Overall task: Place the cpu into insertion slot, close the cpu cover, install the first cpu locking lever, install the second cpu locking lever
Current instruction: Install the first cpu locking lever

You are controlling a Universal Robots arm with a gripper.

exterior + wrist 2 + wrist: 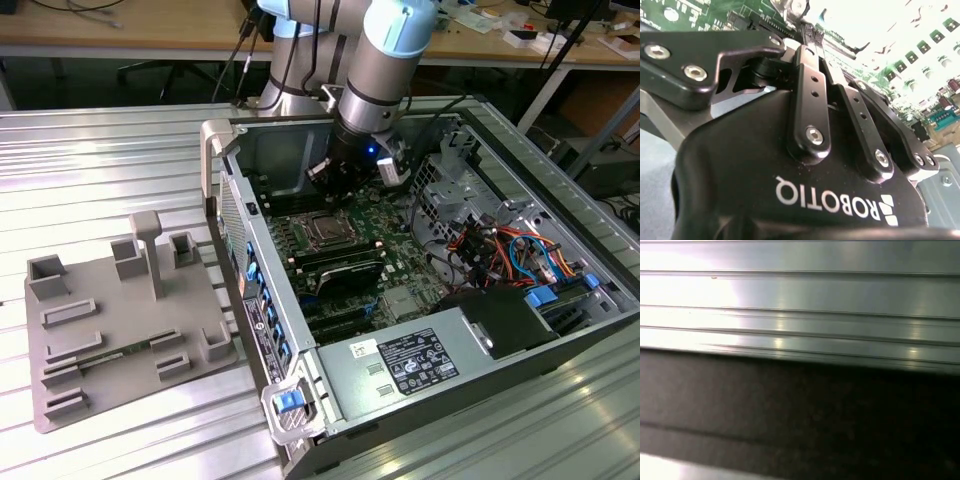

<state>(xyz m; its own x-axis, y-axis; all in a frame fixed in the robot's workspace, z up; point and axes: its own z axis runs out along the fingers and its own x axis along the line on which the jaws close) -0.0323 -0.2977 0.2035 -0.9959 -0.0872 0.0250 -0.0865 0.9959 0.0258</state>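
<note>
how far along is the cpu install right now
In the exterior view the cpu already sits in the insertion slot on the motherboard, with a silver frame, probably the cpu cover, flat around it. The gripper hangs just above the socket's far edge, inside the open computer case. Its fingers look pressed together with nothing between them. Whether either locking lever is latched cannot be told.

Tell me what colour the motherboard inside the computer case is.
Green, clearest in the exterior view: the motherboard.
</note>
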